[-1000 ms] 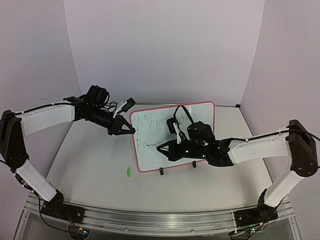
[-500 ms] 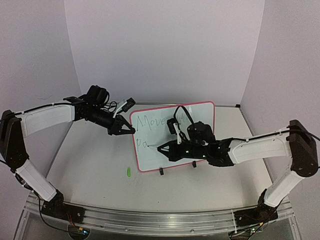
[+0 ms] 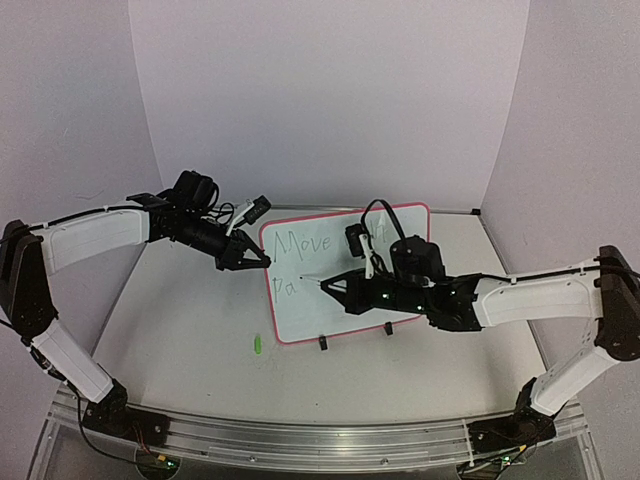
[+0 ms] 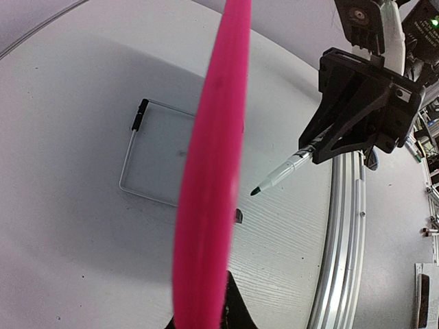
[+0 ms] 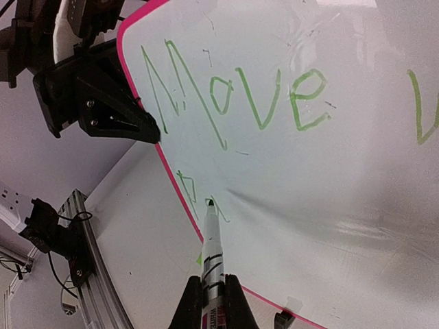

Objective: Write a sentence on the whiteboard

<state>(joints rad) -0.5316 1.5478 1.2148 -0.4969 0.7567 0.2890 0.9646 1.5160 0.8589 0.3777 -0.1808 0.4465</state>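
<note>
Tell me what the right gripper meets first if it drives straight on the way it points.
The marker in the right gripper leads, so its tip would meet the whiteboard first, beside the green "Pa" of the sentence. Whether the tip touches now is unclear.

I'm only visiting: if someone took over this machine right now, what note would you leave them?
Left tool: shut on the left edge of the whiteboard, steadying it.
Right tool: shut on a marker, tip at the second line.
Sentence so far, in green: "Move" plus more on top, "Pa" below.
Left: finish the second line.
</note>
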